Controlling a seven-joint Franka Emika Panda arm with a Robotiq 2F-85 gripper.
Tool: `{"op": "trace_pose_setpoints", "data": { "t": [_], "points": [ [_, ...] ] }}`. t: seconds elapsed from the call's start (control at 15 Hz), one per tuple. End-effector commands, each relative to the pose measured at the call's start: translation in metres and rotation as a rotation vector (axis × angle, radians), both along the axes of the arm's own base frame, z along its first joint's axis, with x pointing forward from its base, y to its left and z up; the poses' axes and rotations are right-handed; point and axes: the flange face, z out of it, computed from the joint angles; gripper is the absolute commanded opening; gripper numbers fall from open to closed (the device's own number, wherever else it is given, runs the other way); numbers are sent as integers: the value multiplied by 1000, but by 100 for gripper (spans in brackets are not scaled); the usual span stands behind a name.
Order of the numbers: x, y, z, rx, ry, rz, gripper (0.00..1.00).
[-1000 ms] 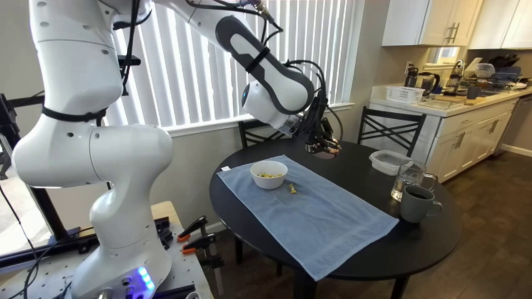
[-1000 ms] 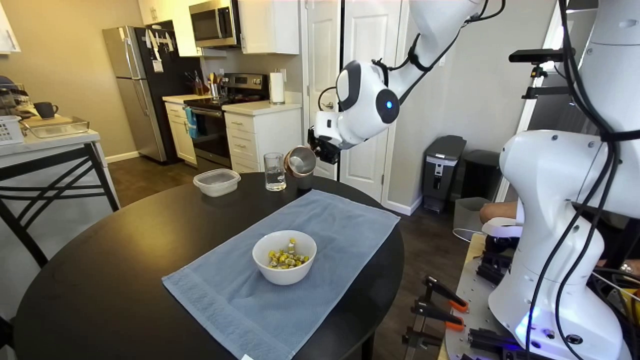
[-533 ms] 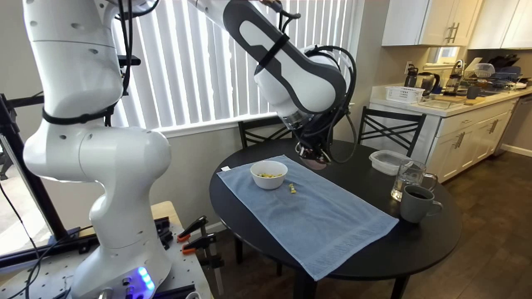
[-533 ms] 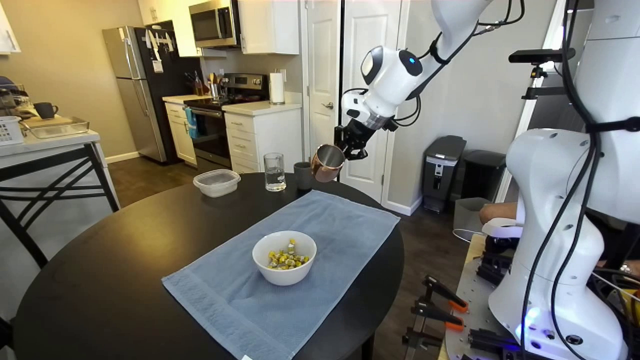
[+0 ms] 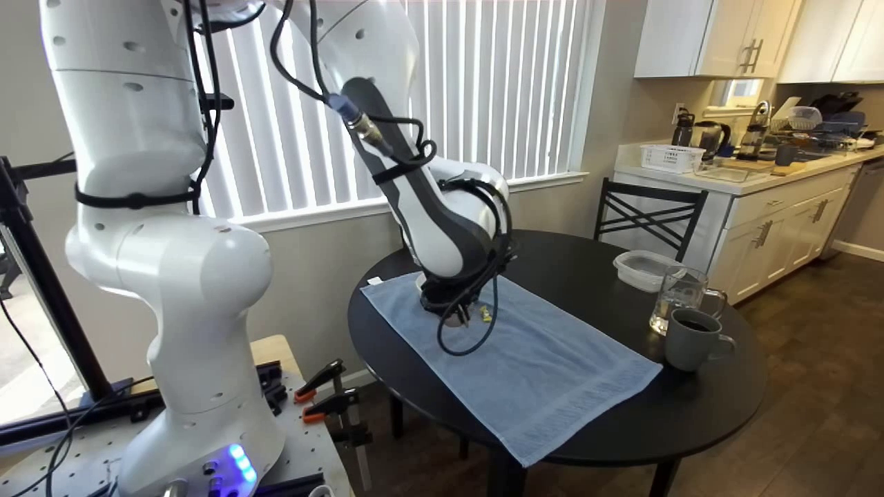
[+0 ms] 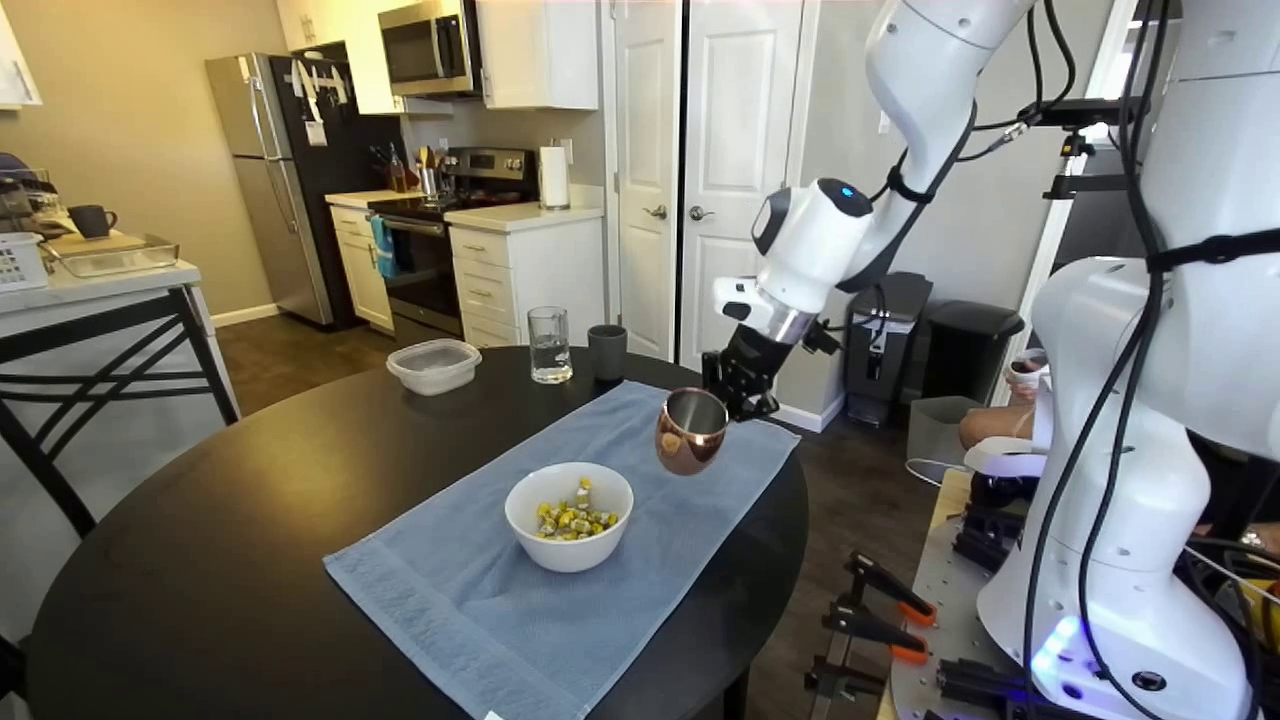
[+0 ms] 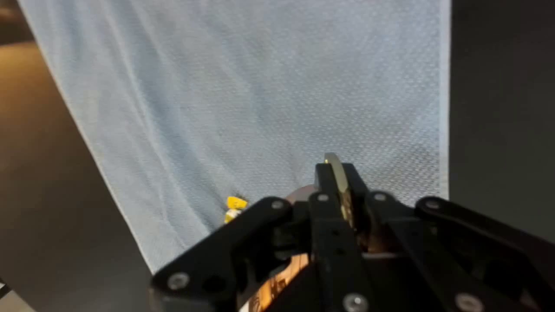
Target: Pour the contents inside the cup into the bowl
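Note:
The copper cup hangs low over the blue towel, just behind and to the right of the bowl in an exterior view. It is nearly upright, its mouth leaning slightly toward that camera; no contents show inside. My gripper is shut on the cup's handle, which shows between the fingertips in the wrist view. A strip of the copper cup shows below the fingers. The white bowl stands on the towel and holds yellow wrapped candies. In an exterior view the arm hides most of the bowl.
A single yellow candy lies on the blue towel, also visible in the wrist view. On the black round table stand a glass mug, a grey mug and a clear plastic container.
The arm has swung the cup lower and closer to the towel, rightward in an exterior view. The cup has turned from strongly tilted to nearly upright. The bowl and its candies have not moved.

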Motion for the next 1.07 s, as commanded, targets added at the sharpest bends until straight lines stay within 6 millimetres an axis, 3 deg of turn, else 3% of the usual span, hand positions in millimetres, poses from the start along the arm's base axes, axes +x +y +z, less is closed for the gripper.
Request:
{"op": "trace_pose_setpoints", "data": {
  "t": [0.0,0.2,0.47,0.67,0.73,0.8,0.87,1.0],
  "points": [
    [-19,-7,-25,64,75,-158,4],
    [-29,-9,-43,118,127,-275,4],
    [-24,8,-65,202,174,-335,4],
    [0,16,-81,284,189,-402,4],
    [13,5,-84,319,191,-415,4],
    [18,-4,-89,326,191,-420,8],
    [25,-6,-95,338,186,-432,33],
    [37,-25,-102,344,172,-443,39]
  ]
}}
